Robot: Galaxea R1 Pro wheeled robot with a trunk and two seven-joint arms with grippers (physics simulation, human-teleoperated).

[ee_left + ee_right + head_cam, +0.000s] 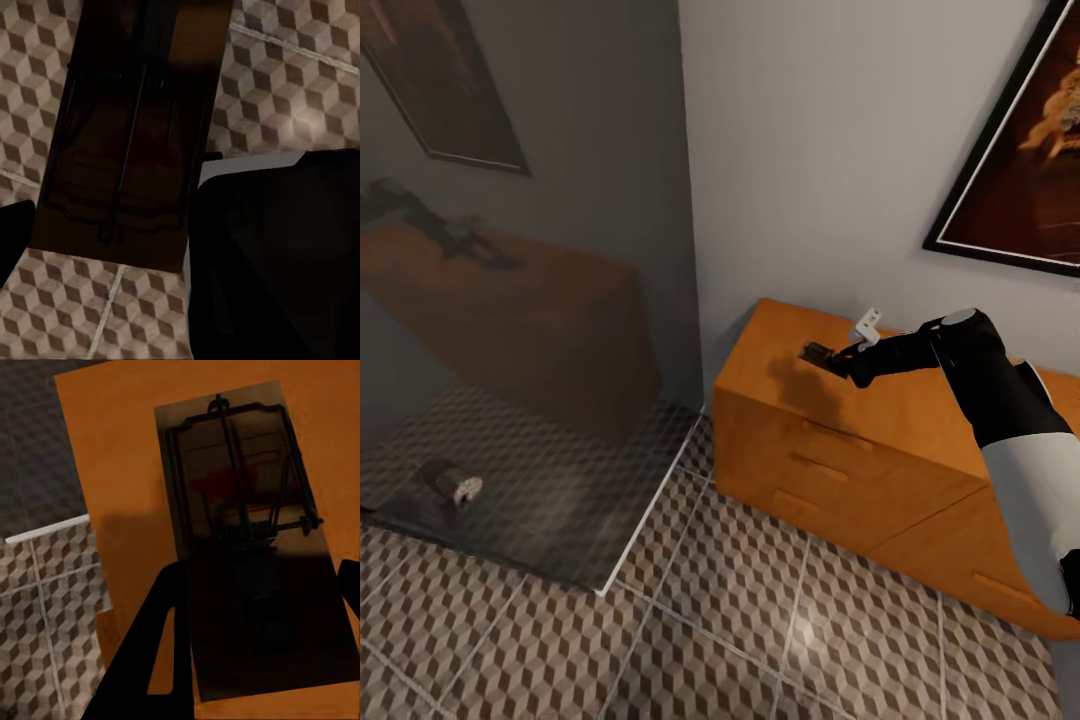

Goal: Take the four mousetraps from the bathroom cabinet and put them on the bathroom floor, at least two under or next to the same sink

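Observation:
My right gripper [822, 353] hovers over the left end of the orange-brown cabinet [880, 440], shut on a mousetrap [240, 502]. In the right wrist view this flat board with dark wire and a red mark sits between the dark fingers [169, 622], just above the cabinet top [112, 472]. In the left wrist view my left gripper [112, 232] is shut on a second mousetrap [142, 112], a dark-looking board with wire, held above the cube-patterned bathroom floor [300, 67]. The sink is out of view.
A glass panel [530, 300] stands left of the cabinet and reflects it, with a white strip along its base. A small round knob is mounted on the glass. A framed picture hangs on the grey wall. Patterned floor [690, 620] spreads in front of the cabinet.

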